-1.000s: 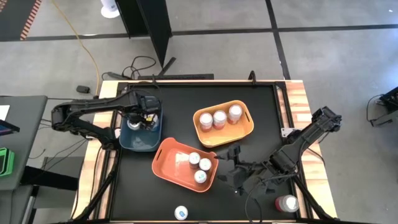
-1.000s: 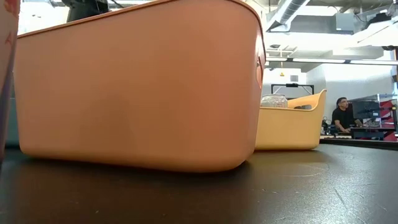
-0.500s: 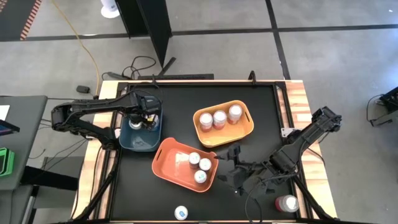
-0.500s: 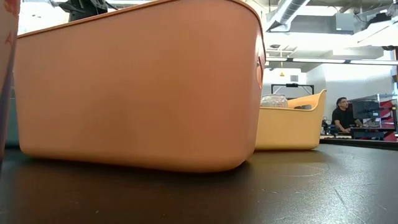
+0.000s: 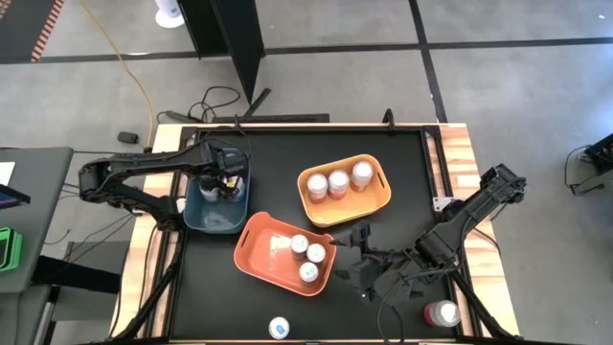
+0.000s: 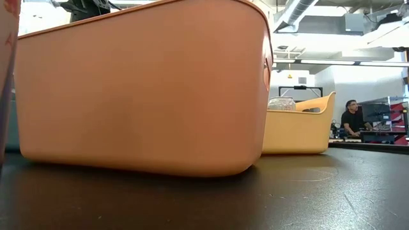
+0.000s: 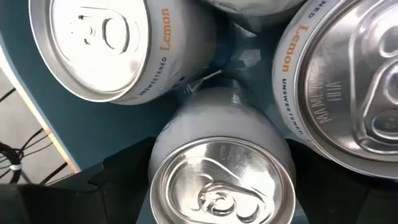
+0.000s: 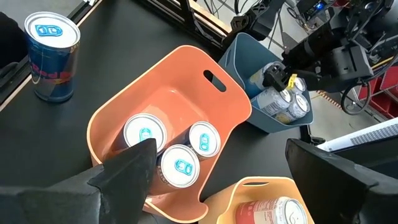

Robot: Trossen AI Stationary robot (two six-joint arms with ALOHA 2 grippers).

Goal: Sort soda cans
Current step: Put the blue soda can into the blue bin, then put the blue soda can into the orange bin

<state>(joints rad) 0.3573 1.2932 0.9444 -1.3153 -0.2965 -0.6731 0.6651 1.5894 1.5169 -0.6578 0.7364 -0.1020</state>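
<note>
My left gripper [image 5: 222, 184] is over the blue bin [image 5: 216, 215] at the table's left, shut on a silver-white soda can [image 7: 221, 180]. Three more silver-white cans [image 7: 106, 43] [image 7: 348, 81] stand beside it in the bin. The right wrist view shows this gripper [image 8: 278, 78] with the can [image 8: 268, 102] tilted below it. My right gripper [image 5: 356, 264] is open and empty, low over the table at the near right. The orange bin [image 5: 261, 259] holds three blue-labelled cans [image 5: 306, 255]. The yellow bin [image 5: 375, 199] holds three pink cans [image 5: 337, 182]. My left gripper pinches the silver-white can by the sides of its body [image 7: 163, 146], close under the top rim, between its two fingers. The fingers come from above. The can is tilted inside the blue bin among the other cans; whether its bottom rests on the bin floor is hidden.
A blue-labelled can [image 5: 279, 328] stands at the table's near edge, also in the right wrist view [image 8: 51, 56]. A red can [image 5: 442, 313] stands at the near right corner. In the low view the orange bin's wall [image 6: 140, 89] fills the near ground. A person [image 6: 350, 119] is far behind.
A silver can top that showed beside my left gripper in the blue bin still shows in the high view. The right arm and the other bins have kept still.
</note>
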